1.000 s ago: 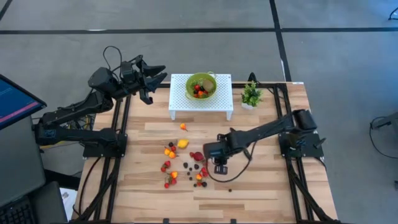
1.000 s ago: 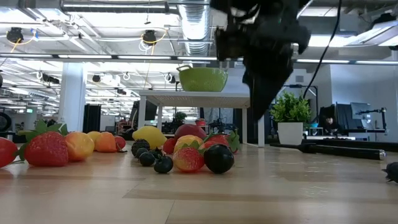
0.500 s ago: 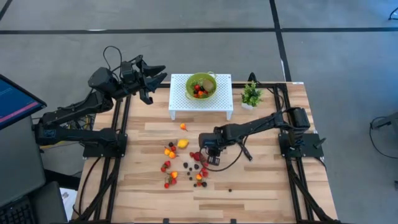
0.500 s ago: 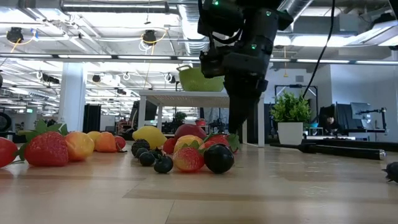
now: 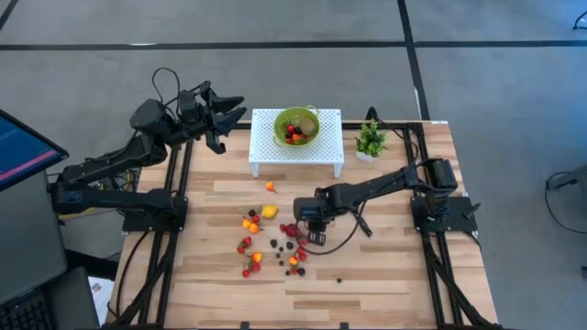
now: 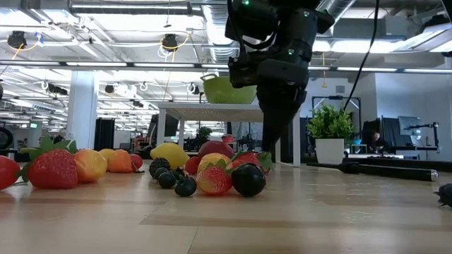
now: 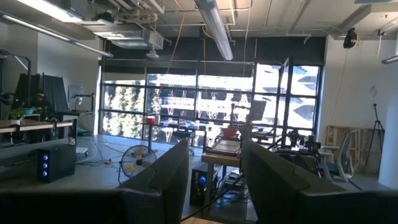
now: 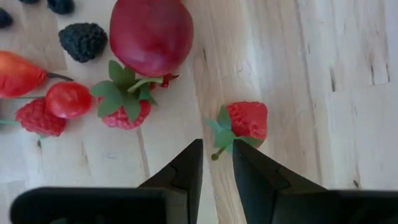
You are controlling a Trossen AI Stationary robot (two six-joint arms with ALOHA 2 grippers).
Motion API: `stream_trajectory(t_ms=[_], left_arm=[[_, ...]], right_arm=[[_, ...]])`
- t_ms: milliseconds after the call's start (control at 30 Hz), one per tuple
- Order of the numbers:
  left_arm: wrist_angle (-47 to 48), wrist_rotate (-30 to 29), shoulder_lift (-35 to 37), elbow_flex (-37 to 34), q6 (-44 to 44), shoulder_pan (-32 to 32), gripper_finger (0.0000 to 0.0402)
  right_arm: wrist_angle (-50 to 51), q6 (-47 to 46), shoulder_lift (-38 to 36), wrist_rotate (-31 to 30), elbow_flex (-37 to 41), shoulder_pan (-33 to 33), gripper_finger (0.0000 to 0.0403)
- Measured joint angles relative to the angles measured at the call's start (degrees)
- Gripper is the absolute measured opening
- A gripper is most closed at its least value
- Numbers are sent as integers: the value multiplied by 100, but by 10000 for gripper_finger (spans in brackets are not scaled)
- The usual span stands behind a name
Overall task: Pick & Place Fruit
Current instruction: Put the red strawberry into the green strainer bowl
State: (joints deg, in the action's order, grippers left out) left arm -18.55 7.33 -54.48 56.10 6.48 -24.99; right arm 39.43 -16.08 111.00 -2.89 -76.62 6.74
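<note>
Here the right gripper (image 8: 216, 163) hangs low over the wooden table (image 5: 385, 266), at the edge of the scattered fruit (image 5: 271, 240). Its two dark fingers (image 8: 180, 174) stand a narrow gap apart and hold nothing; the wood shows between them. Just ahead of the fingertips lies a small red strawberry (image 8: 242, 123) on its side, its green leaves turned toward the gap and its stem reaching almost between the tips, though not touching them. Farther ahead and to one side sit a large dark red fruit (image 8: 151, 36), a raspberry with green leaves (image 8: 124, 109), a small round red berry (image 8: 68, 99), another raspberry (image 8: 41, 117) and a blackberry (image 8: 83, 42). Beyond the pile, on the white stand (image 5: 295, 154), the green bowl (image 5: 296, 125) already holds some red fruit. The left gripper (image 5: 229, 115) waits raised off the far left corner of the table, fingers partly apart and empty.
</note>
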Motion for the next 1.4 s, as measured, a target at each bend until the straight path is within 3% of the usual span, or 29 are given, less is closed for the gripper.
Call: stream_trajectory(t_ms=[300, 600, 1233, 1400], left_arm=[[0, 0, 0, 0, 0, 2, 142], [0, 0, 0, 0, 0, 0, 142], [-2, 0, 0, 0, 0, 0, 142], [0, -1, 1, 0, 0, 0, 142]], right_arm=[[29, 0, 0, 2, 0, -2, 75], [143, 15, 0, 2, 0, -2, 7], [103, 105, -2, 9, 0, -2, 4], [102, 513, -37, 52, -270, -34, 2]])
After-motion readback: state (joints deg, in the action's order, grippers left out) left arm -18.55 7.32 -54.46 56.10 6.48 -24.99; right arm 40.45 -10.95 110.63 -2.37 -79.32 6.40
